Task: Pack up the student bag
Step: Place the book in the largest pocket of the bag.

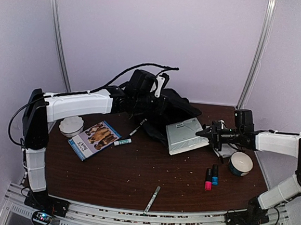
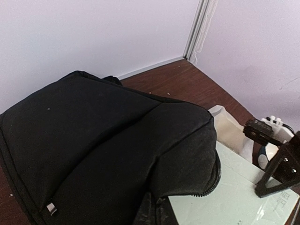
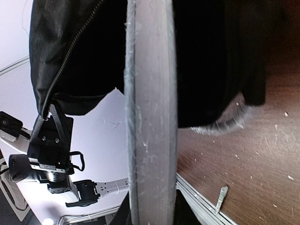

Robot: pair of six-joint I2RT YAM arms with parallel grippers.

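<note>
Top centre of the overhead view sits the student bag (image 1: 164, 106), a black slump of soft fabric at the far side of the surface (image 1: 135, 179), near the back wall (image 1: 156, 35). The left claw (image 3: 51, 117) is pinched tight on the bag's zippered rim, lifting the lip so the mouth gapes toward the right of the frame. In from the right comes the right claw (image 1: 207, 133), closed narrow on a pale book (image 1: 185, 136), whose far end lies under that raised flap.

How will the bag handle? By the look of it, floppy and light. With no stiffness at all it should sag shut wherever it isn't held, and the cloth may drag across the wood if the book shoves against it. The seam beside the zip looks the best hold, folded cloth that is unlikely to slide out of a pinch. The book, by contrast, looks rigid and smooth-faced.

The surface is dark brown wood speckled with crumbs. Left of centre lie a white bowl (image 1: 71, 126), a picture book (image 1: 95, 139) and a green-capped marker (image 1: 122, 141). Lower right stands a pink bottle (image 1: 208, 184) beside a blue bottle (image 1: 215, 176), with a second bowl (image 1: 240, 163) just past them. A grey pen (image 1: 152, 198) lies near the bottom edge. The walls are pale all round, with a metal upright (image 1: 57, 37) in the corner
</note>
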